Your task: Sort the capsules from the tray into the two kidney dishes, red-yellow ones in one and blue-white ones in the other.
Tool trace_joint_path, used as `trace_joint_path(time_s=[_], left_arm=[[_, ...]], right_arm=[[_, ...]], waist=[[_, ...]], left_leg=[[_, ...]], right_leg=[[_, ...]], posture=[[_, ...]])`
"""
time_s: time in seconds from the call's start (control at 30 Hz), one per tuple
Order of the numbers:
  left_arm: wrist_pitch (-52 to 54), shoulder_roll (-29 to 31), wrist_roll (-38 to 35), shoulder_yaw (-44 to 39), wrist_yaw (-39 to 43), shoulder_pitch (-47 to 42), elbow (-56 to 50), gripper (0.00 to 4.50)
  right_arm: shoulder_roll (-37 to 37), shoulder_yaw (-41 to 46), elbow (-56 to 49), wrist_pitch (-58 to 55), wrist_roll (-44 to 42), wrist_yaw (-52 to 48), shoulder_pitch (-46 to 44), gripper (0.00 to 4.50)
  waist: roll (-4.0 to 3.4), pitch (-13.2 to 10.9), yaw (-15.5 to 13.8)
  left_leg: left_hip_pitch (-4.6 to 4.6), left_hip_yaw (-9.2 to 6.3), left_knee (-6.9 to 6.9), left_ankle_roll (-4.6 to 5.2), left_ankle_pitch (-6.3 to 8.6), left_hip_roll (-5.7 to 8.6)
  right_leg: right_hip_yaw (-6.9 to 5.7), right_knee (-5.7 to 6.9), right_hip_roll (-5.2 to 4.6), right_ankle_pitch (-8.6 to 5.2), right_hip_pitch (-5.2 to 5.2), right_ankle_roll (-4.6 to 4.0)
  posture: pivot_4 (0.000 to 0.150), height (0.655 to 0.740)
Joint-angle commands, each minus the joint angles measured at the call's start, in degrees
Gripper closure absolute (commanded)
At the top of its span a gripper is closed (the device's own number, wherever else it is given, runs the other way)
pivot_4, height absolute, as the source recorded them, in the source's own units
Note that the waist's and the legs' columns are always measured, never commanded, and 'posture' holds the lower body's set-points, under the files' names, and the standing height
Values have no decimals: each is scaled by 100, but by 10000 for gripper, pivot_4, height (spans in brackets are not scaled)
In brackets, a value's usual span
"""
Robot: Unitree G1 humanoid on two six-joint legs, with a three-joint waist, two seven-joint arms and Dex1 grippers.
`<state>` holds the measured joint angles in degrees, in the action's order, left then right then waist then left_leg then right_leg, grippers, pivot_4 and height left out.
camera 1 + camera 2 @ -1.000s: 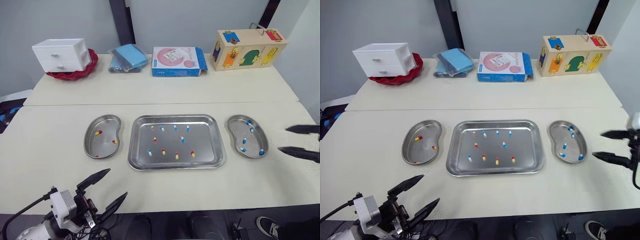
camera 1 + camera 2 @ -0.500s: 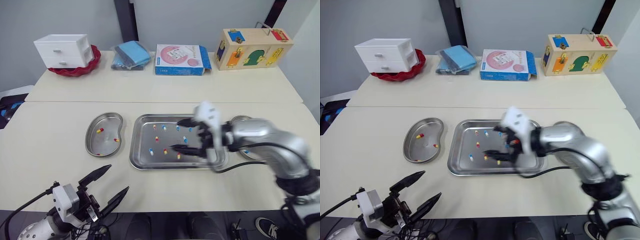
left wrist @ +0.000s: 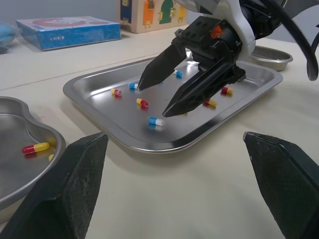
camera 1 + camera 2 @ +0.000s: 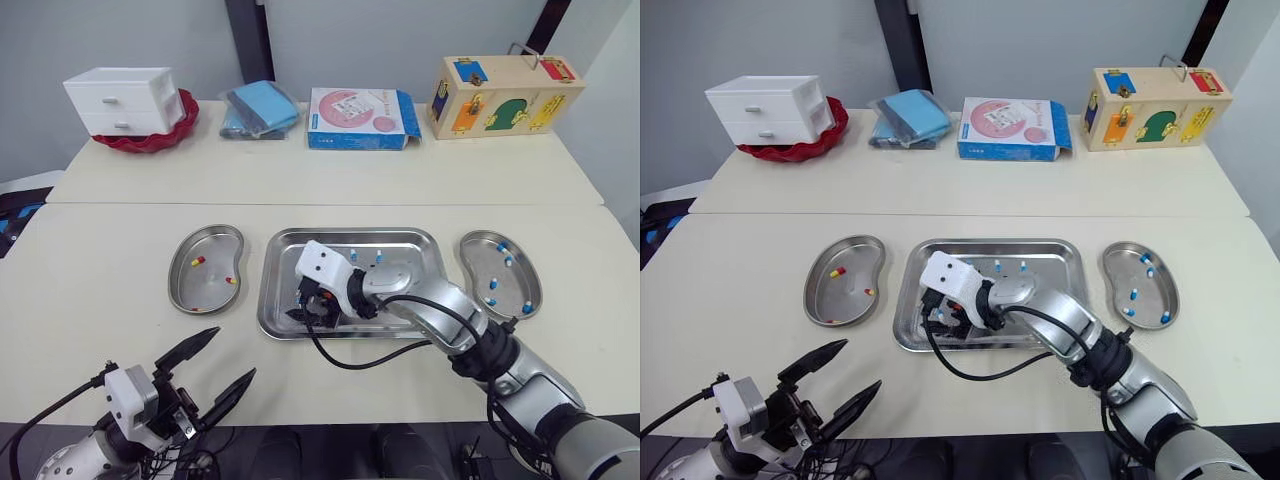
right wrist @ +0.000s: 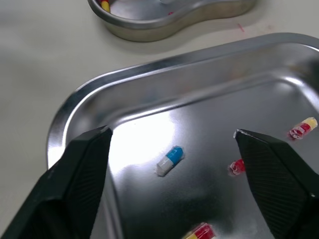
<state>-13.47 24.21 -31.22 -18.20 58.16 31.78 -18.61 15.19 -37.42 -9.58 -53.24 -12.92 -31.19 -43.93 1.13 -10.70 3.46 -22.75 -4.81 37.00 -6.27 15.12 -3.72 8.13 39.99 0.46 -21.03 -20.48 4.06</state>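
Observation:
The steel tray (image 4: pixel 350 333) lies mid-table with several capsules in it. My right gripper (image 4: pixel 297 304) is open, low over the tray's left part. In the right wrist view a blue-white capsule (image 5: pixel 169 160) lies on the tray floor between its spread fingers, with red-yellow capsules (image 5: pixel 303 127) further off. The left kidney dish (image 4: pixel 205 262) holds red-yellow capsules (image 4: pixel 198 261). The right kidney dish (image 4: pixel 503 275) holds several blue-white capsules (image 4: pixel 490 283). My left gripper (image 4: pixel 233 354) hangs open near the table's front edge, holding nothing.
Along the back of the table stand a white drawer box (image 4: pixel 122 100) in a red bowl (image 4: pixel 150 140), a blue packet (image 4: pixel 260 108), a blue-pink carton (image 4: pixel 358 118) and a wooden lock box (image 4: pixel 500 95). A seam (image 4: pixel 150 203) crosses the tabletop behind the dishes.
My right arm has come from beside the right dish across the tray; its open gripper now sits low over the tray's left part. The left gripper has stayed put.

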Motion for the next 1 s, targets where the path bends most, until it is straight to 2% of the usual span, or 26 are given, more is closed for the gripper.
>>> trace_joint_path(time_s=[0.03,0.47,0.57,0.9,1.0], left_arm=[[-154,-25,4,0,-12,116,-80,0],[-175,-5,-14,-30,-69,356,-154,0],[-176,1,-19,-39,-79,340,-133,0],[-255,-19,-11,-41,-29,247,68,0],[-308,-26,-13,-34,12,262,121,0]], right_arm=[[-186,-28,17,175,199,-70,-137,11812],[-246,-442,420,297,850,-415,1,11812],[-209,-456,418,330,932,-479,31,17385],[-231,-365,391,351,1061,-585,65,43544],[-238,-330,375,367,1066,-605,65,44883]], waist=[[0,0,8],[0,0,73],[0,0,96],[0,0,141],[0,0,141]], left_leg=[[0,0,0,0,0,0],[-1,-1,-2,0,0,0],[0,-1,-3,0,0,0],[0,-2,-3,0,0,0],[0,-2,-3,0,0,0]], right_leg=[[1,0,0,0,0,0],[0,-1,0,0,-2,0],[0,-1,0,0,-1,0],[1,-1,0,0,0,0],[1,-1,0,0,0,0]], posture=[[1500,7400],[1500,7400],[1500,7400],[1500,7400],[1500,7400]])
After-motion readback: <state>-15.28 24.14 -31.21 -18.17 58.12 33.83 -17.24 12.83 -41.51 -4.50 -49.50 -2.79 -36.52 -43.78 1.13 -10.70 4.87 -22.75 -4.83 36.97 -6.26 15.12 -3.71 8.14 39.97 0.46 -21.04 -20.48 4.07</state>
